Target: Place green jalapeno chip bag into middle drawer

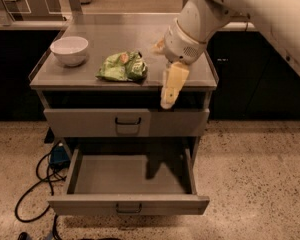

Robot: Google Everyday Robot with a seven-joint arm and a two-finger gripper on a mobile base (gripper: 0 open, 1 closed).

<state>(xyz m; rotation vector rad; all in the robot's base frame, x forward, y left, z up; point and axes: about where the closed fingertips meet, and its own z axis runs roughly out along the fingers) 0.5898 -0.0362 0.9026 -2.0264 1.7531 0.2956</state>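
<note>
The reach is judged in hand. The green jalapeno chip bag (pixel 122 67) is seen ungrasped on the counter (pixel 115 34). The claw (pixel 167 100) is held right of it at the near edge, and it is open. A grasp is needed before the open middle drawer (pixel 130 205) is used.

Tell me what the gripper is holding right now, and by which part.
Nothing. The gripper hangs before the cabinet top's front edge; the green jalapeno chip bag lies apart on it.

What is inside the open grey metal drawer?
The open grey metal drawer shows only its bare floor, partly shadowed. Its back is covered by the closed grey drawer above. The gripper hangs over it; the shiny green chip bag lies on the tabletop.
</note>
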